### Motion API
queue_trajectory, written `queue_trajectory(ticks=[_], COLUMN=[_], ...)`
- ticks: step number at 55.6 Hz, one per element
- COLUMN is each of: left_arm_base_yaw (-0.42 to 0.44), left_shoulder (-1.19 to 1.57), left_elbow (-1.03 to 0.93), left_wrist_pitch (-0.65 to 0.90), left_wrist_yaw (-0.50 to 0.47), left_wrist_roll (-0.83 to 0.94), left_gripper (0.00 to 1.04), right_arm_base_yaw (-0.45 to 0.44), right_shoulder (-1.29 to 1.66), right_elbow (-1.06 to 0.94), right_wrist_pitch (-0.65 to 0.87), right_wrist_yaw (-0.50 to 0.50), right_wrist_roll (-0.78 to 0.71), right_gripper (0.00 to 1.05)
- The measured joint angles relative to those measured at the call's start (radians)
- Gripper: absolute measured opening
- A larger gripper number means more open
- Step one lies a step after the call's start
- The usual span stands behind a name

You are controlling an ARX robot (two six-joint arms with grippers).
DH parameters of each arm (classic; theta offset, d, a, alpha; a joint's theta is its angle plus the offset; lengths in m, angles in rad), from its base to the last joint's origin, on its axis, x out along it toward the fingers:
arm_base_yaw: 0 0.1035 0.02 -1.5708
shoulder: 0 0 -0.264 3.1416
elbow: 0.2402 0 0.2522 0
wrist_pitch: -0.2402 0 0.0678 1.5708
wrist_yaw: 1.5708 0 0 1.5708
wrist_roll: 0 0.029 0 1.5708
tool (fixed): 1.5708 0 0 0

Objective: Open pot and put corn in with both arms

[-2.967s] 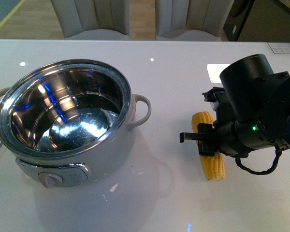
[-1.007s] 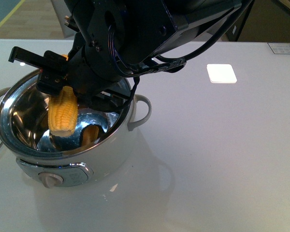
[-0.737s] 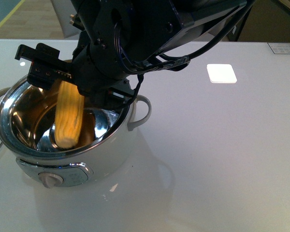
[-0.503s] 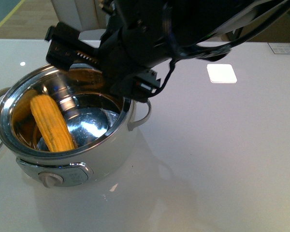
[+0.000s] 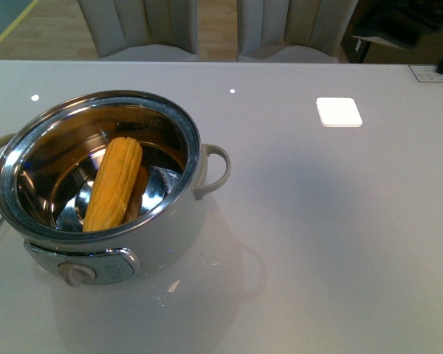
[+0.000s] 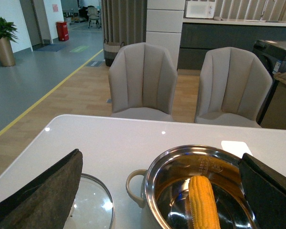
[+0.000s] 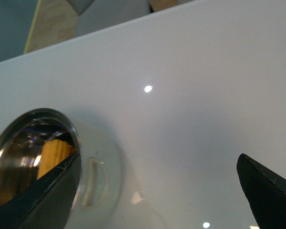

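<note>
The cream-white round electric pot (image 5: 103, 184) with shiny steel bowl stands open near the glossy white table's (image 5: 317, 236) near left corner, its left handle cut off by the frame. The yellow husked corn cob (image 5: 114, 184) leans inside. No writing is legible. Both wrist views show dark fingers (image 6: 43, 191) (image 7: 267, 191) spread wide, gripping nothing. A glass lid (image 6: 93, 202) lies beside the pot; beige chairs (image 6: 143, 81) stand beyond
</note>
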Motion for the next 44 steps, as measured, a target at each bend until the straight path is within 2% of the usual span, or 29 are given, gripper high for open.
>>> queue_trajectory(ticks=[7,16,29,33,36,39,44], left_arm_base_yaw=[0.000,0.000,0.000,0.000,0.000,0.000,0.000], left_shoulder=[0.000,0.000,0.000,0.000,0.000,0.000,0.000], left_elbow=[0.000,0.000,0.000,0.000,0.000,0.000,0.000], left_wrist_pitch=[0.000,0.000,0.000,0.000,0.000,0.000,0.000], left_wrist_yaw=[0.000,0.000,0.000,0.000,0.000,0.000,0.000], left_wrist_roll=[0.000,0.000,0.000,0.000,0.000,0.000,0.000], left_gripper=[0.98,0.98,0.98,0.98,0.98,0.98,0.98], right_arm_base_yaw=[0.003,0.053,0.068,0.060,0.020,-0.016,-0.079], right_shoulder=[-0.261,-0.484,-0.546,-0.562,-0.610,-0.656,-0.724], right_elbow=[-0.116,-0.199,-0.221,-0.307,-0.415,-0.455,-0.510], right_wrist_pitch=[-0.084,-0.190,-0.186,0.035,0.263,0.315,0.304], right_wrist_yaw=[0.097,0.217,0.248,0.283,0.256,0.225,0.163], right_wrist_roll=[-0.061,-0.077,-0.096,-0.192,-0.307,-0.356,-0.392], right_gripper=[0.96,0.96,0.95,0.85,0.72,0.59,0.36])
